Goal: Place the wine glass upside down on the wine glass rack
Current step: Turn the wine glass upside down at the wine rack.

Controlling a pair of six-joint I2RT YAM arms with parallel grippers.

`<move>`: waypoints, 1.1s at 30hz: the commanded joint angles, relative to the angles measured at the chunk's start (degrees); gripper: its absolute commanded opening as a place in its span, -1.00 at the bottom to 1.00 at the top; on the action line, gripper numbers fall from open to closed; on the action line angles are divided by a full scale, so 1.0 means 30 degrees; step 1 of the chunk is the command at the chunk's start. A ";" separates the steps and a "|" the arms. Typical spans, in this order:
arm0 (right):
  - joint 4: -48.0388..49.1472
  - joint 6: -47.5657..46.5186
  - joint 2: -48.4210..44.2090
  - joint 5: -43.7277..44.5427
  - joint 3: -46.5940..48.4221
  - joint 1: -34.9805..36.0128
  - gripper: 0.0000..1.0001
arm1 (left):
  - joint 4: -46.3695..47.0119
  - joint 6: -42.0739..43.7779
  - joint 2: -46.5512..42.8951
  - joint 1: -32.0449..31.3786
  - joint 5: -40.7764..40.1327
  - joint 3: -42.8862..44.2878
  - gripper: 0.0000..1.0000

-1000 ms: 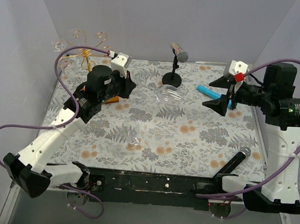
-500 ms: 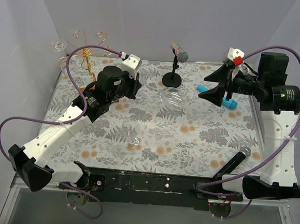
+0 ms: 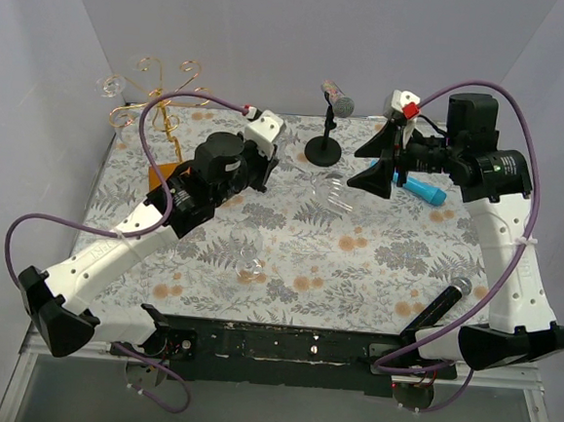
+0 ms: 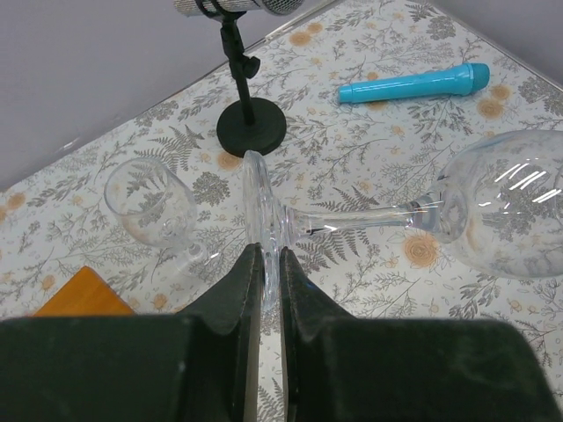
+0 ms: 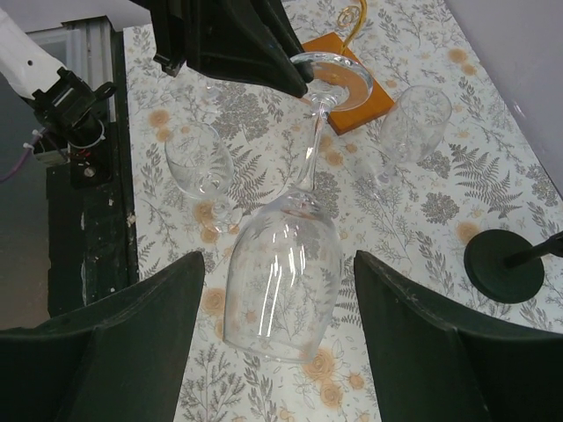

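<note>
Above mid-table, clear long-stemmed wine glass (image 5: 283, 277) — foot clamped in left gripper (image 4: 264, 259), right gripper's (image 3: 358, 168) jaws apart.

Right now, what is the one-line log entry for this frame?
left fingers: shut on wine glass foot | glass: held sideways | right fingers: open, still short of bowl

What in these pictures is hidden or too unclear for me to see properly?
- The wine glass rack: in the right wrist view the top edge cuts off its curled arms; in the top view the left arm covers much of its wooden base.
- The held wine glass: in the left wrist view the right edge cuts its bowl; from above the clear bowl is too faint to trace.
- The microphone: in the left wrist view the top edge cuts its head.
</note>
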 commanded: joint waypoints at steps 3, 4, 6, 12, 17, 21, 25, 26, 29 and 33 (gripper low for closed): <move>0.2067 0.1436 0.0182 0.0161 -0.0593 0.0578 0.53 | 0.2609 0.1937 -0.0223 -0.1477 -0.1511 0.0430 -1.00; 0.2186 0.1554 0.0241 0.0190 -0.0710 0.0637 0.52 | 0.2757 0.2230 -0.0164 -0.1711 -0.1688 0.0400 -1.00; 0.2508 0.1876 0.0271 0.0161 -0.0828 0.0725 0.52 | 0.3050 0.2845 -0.0047 -0.2151 -0.2069 0.0400 -1.00; 0.3650 0.2726 -0.0051 0.0278 -0.1852 0.0813 0.52 | 0.3694 0.4164 0.0334 -0.3265 -0.3007 0.0400 -1.00; 0.4646 0.3692 -0.0344 0.0396 -0.2965 0.0813 0.51 | 0.4368 0.4985 0.0392 -0.3998 -0.3535 0.0108 -1.00; 0.5436 0.4249 -0.0666 0.0366 -0.3902 0.0842 0.52 | 0.4779 0.5484 0.0393 -0.4466 -0.3915 0.0048 -1.00; 0.5995 0.4660 -0.0930 0.0250 -0.4636 0.0813 0.52 | 0.5159 0.5953 0.0393 -0.4848 -0.4121 -0.0127 -1.00; 0.6053 0.4748 -0.0989 0.0220 -0.4782 0.0813 0.52 | 0.5218 0.6099 0.0393 -0.4965 -0.4179 -0.0156 -1.00; 0.6317 0.4895 -0.1193 0.0220 -0.5222 0.0813 0.52 | 0.5365 0.6363 0.0393 -0.5287 -0.4384 -0.0274 -1.00; 0.6873 0.5187 -0.1487 0.0015 -0.6099 0.0813 0.52 | 0.5599 0.6685 0.0305 -0.5639 -0.4619 -0.0420 -1.00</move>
